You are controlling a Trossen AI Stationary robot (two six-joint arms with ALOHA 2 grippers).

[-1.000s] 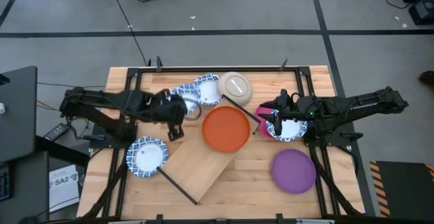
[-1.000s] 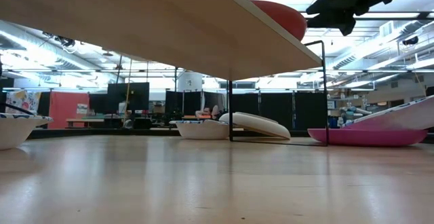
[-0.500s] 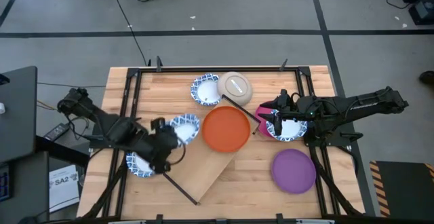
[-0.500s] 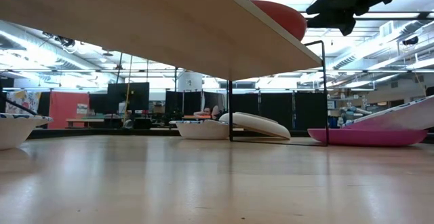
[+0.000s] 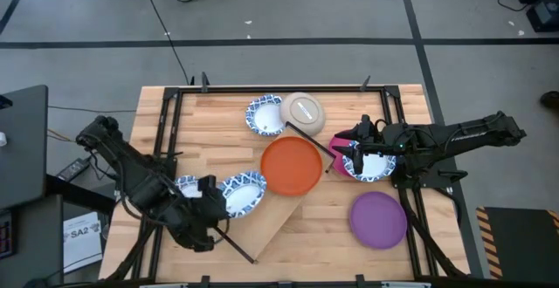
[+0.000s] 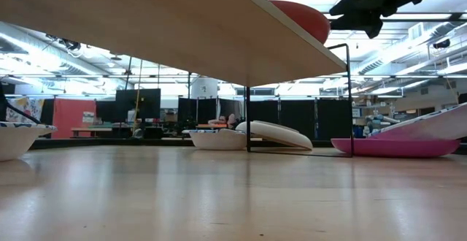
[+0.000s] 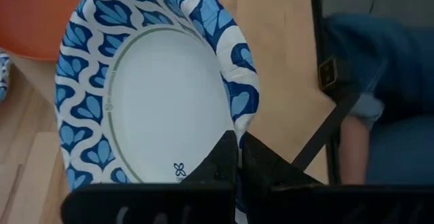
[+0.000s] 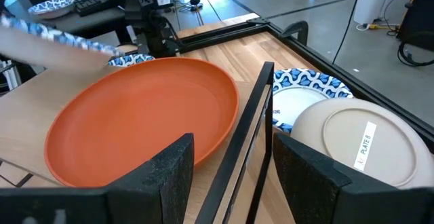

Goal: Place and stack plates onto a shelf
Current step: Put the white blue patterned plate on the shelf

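Observation:
My left gripper [image 5: 214, 202] is shut on a white plate with a blue patterned rim [image 5: 241, 192], which it holds over the left part of the light-wood shelf [image 5: 262, 214]. The orange plate [image 5: 291, 164] sits on the shelf's far end. My right gripper [image 5: 354, 157] is open and hovers above a blue-rimmed plate [image 5: 374, 166] that lies on the magenta plate [image 5: 342, 144]. In the right wrist view a black shelf rod [image 8: 247, 136] runs between its fingers. A further blue-rimmed plate [image 5: 186, 183] lies on the table, half hidden by my left arm. My left gripper pinches the blue-rimmed plate by its rim [image 7: 239, 119] between the two fingers [image 7: 220, 157], on the side nearest the table's left edge. The fingers come steeply down from the table's left and near side. The plate is lifted clear above the shelf board, face up and clearly tilted.
A blue-rimmed plate [image 5: 264, 115] and the beige plate [image 5: 303, 109] rest on the table near the far edge. The purple plate [image 5: 379, 220] lies near the right front corner. Black frame rails [image 5: 166, 131] run along the table's sides. Bare board shows on the shelf's near half.
My left gripper has carried the blue-rimmed plate from beside the far blue-rimmed plate toward the table's near edge, ending over the shelf's left part. It has stayed shut on the rim throughout. My right arm has kept still.

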